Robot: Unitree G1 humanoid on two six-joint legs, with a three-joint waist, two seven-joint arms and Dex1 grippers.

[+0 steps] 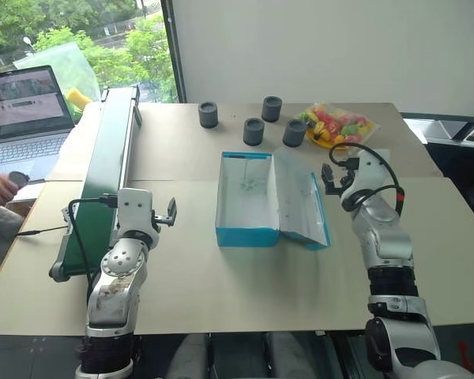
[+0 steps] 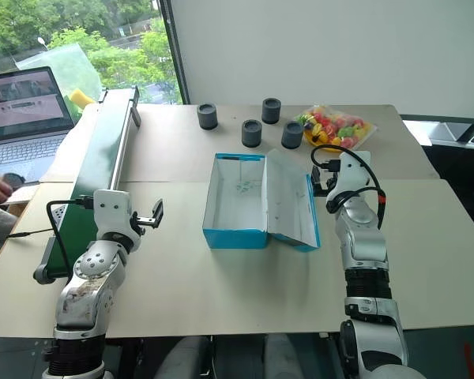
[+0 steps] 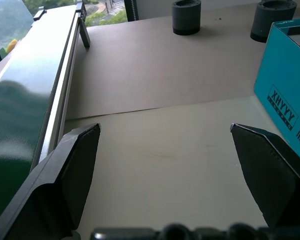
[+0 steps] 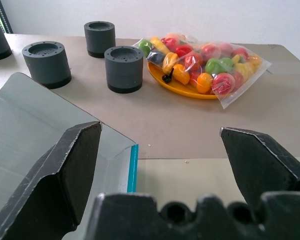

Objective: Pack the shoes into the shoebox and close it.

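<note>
The left gripper [image 3: 165, 165] gapes wide — the shoebox [image 3: 285, 95] wall just beyond one finger. The right gripper [image 4: 160, 165] gapes too — lid under one finger, bagged fruit [image 4: 200, 62] ahead.

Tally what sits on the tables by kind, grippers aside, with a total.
Dark grey cylinders: 4
Shoebox, open and empty: 1
Green conveyor: 1
Laptop: 1
Yellow plate with bagged colourful pieces: 1
Total: 8

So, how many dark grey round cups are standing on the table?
4, all behind the open blue box: one far left, one centre front, one at the back, one beside the fruit bag. None seems hidden.
</note>
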